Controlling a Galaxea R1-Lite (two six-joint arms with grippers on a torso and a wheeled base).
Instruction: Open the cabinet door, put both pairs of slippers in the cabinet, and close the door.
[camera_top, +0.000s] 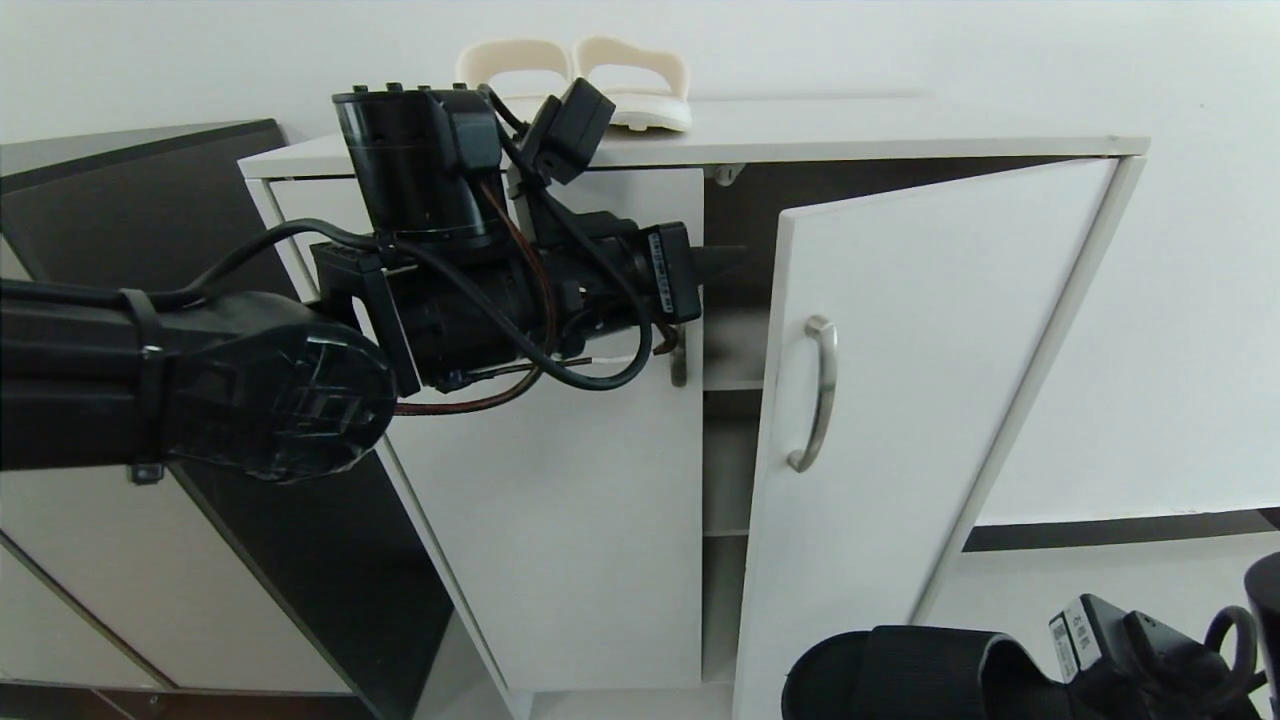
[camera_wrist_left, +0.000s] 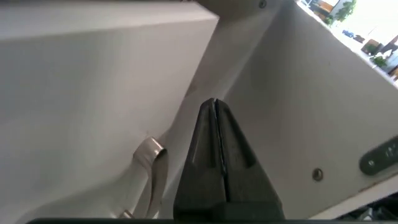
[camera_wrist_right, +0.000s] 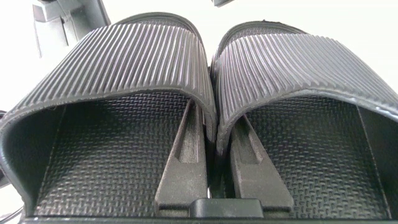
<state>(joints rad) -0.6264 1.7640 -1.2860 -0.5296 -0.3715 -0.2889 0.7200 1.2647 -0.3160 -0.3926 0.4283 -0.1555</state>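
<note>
Left gripper (camera_top: 722, 260) hangs pinched shut at the cabinet (camera_top: 900, 125) gap, cream slippers (camera_top: 580, 75) sit on top, the door (camera_top: 930, 380) stands half open, and low right the right gripper (camera_wrist_right: 214, 121) clamps the black slippers (camera_wrist_right: 205, 81) by their touching walls, so loading looks next, likely needing a wider door

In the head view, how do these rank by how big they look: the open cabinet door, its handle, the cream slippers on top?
Largest to smallest:
1. open cabinet door
2. cream slippers, partly hidden
3. door handle
</note>
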